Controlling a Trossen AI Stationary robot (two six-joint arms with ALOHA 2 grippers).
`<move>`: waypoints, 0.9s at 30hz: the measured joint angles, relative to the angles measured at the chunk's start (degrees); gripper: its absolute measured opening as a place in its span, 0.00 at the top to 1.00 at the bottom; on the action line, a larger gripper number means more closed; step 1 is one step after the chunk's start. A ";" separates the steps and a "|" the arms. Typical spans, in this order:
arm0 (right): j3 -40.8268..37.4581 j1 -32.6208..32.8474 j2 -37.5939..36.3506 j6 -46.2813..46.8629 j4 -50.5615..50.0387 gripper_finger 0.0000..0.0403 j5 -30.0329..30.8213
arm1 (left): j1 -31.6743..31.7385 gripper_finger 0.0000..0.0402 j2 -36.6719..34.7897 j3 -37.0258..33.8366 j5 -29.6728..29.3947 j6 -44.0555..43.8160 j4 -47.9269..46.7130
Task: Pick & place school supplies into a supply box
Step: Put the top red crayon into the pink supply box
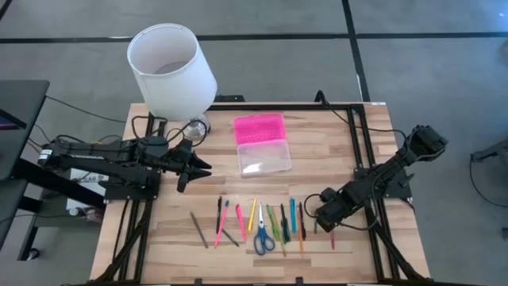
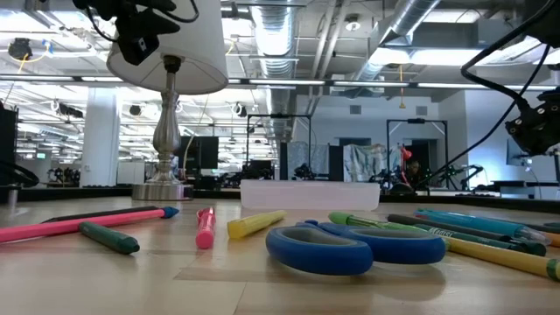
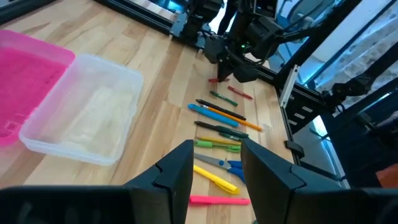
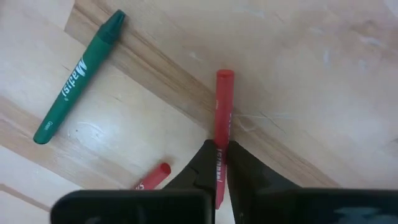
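The supply box lies open: its clear base (image 1: 263, 157) stands on the table and its pink lid (image 1: 259, 127) lies just beyond it. Pens, pencils and markers (image 1: 262, 218) and blue-handled scissors (image 1: 263, 237) lie in a row near the table's front. My right gripper (image 1: 320, 216) is low at the right end of that row, shut on a red crayon (image 4: 222, 112). A green crayon (image 4: 78, 78) and another red piece (image 4: 152, 177) lie beside it. My left gripper (image 3: 214, 180) is open and empty, above the table left of the box. My right gripper pinches the red crayon's near part (image 4: 219, 163) between its two fingertips, on the crayon's two long sides. The fingers point almost straight down. The crayon's free end (image 4: 224, 76) sticks out past the fingertips. Whether it rests on the wood or hangs just above it, I cannot tell.
A lamp with a white shade (image 1: 171, 67) and a metal foot (image 1: 194, 129) stands at the far left, close to the pink lid. A black frame (image 1: 357, 135) runs along the table's sides. Bare wood lies between the box and the row of supplies.
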 joint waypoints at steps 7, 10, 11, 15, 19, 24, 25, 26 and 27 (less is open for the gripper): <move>-0.04 0.00 0.04 1.01 -0.11 0.96 0.19 | 0.02 0.68 0.00 0.00 -0.77 -0.01 0.00; -0.04 0.00 0.02 1.01 -0.15 0.99 0.21 | 0.00 0.68 0.00 0.00 -0.77 0.00 0.00; -0.04 0.00 0.02 1.01 -0.17 0.99 0.21 | 0.00 0.68 0.00 0.00 -0.77 -0.02 0.00; -0.06 0.00 0.04 1.01 -0.17 0.98 0.26 | 0.01 0.68 0.00 0.00 -1.00 -0.02 0.00; -0.06 0.04 0.04 1.90 -0.15 0.99 0.81 | 0.02 0.68 0.00 0.00 -1.15 -0.02 -0.57; -0.08 0.04 0.04 1.97 -0.09 0.99 1.06 | 0.01 0.68 0.00 -0.04 -1.24 -0.04 -2.21; -0.08 0.04 0.04 1.97 -0.09 0.99 1.07 | 0.01 0.68 0.00 -0.04 -1.47 -0.04 -2.48; -0.08 0.04 0.04 1.97 -0.07 0.99 1.09 | 0.00 0.68 0.00 -0.04 -1.59 -0.05 -2.65; -0.08 0.04 0.04 1.97 -0.07 0.99 1.13 | 0.00 0.68 0.00 -0.04 -1.71 -0.07 -2.66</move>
